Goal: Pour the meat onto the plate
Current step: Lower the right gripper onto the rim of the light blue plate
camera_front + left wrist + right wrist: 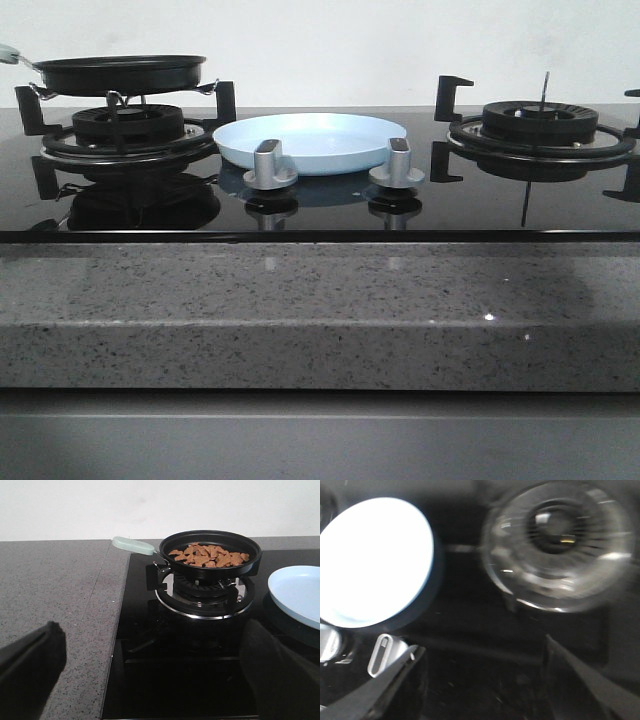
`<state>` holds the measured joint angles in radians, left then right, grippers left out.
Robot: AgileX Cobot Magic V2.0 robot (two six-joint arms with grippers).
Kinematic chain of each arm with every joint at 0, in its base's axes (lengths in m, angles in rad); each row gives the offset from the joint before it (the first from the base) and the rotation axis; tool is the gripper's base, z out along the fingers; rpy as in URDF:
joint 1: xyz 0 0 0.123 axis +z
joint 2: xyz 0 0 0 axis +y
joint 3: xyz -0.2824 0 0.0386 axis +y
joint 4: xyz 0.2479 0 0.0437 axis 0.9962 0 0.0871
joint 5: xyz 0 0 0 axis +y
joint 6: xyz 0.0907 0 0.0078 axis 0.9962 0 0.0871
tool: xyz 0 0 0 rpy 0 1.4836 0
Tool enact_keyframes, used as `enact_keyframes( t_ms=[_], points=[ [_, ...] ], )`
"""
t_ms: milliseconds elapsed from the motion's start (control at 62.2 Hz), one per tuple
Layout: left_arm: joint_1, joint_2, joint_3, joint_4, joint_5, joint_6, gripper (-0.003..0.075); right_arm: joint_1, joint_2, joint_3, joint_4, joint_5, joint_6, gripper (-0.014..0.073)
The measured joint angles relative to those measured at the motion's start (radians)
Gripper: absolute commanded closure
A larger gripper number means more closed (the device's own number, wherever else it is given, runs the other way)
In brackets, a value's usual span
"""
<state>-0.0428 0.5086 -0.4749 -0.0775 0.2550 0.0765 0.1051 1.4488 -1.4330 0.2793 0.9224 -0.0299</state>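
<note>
Tan meat (pixel 209 556) heaped in black pan (pixel 210 566)

You see a glossy black glass hob (pixel 320 205), mirror-like; speckled grey stone worktop (pixel 300 300), polished; smooth glossy pale-blue plate (pixel 310 140); matt black pan (pixel 210 552); brushed-metal knobs (pixel 270 165).

Meat (pixel 209 555) in pan (pixel 210 552); plate (pixel 310 141) right.

A black frying pan (pixel 120 73) sits on the upper-left burner (pixel 125 135); two knobs (pixel 270 166) stand mid-frame, apparently metal, above the speckled table (pixel 320 310).
</note>
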Motion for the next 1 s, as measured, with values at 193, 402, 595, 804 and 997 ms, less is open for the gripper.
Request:
enact_keyframes(
  t_ms=[193,402,595,804,997],
  points=[
    [0.0,0.0,0.0,0.0,0.0,0.0,0.0031,0.053,0.236,-0.256,0.003,0.122,0.0,0.0087],
    [0.0,0.0,0.0,0.0,0.0,0.0,0.0031,0.075,0.422,-0.458,0.006,0.192,0.0,0.0087],
    [0.0,0.0,0.0,0.0,-0.002,0.0,0.0031,0.093,0.568,-0.609,0.006,0.268,-0.028,0.0087],
    [0.0,0.0,0.0,0.0,-0.002,0.0,0.0031,0.096,0.678,-0.73,0.006,0.316,-0.049,0.0087],
    [0.0,0.0,0.0,0.0,-0.002,0.0,0.0031,0.096,0.72,-0.754,0.007,0.318,-0.053,0.0087]
  ],
)
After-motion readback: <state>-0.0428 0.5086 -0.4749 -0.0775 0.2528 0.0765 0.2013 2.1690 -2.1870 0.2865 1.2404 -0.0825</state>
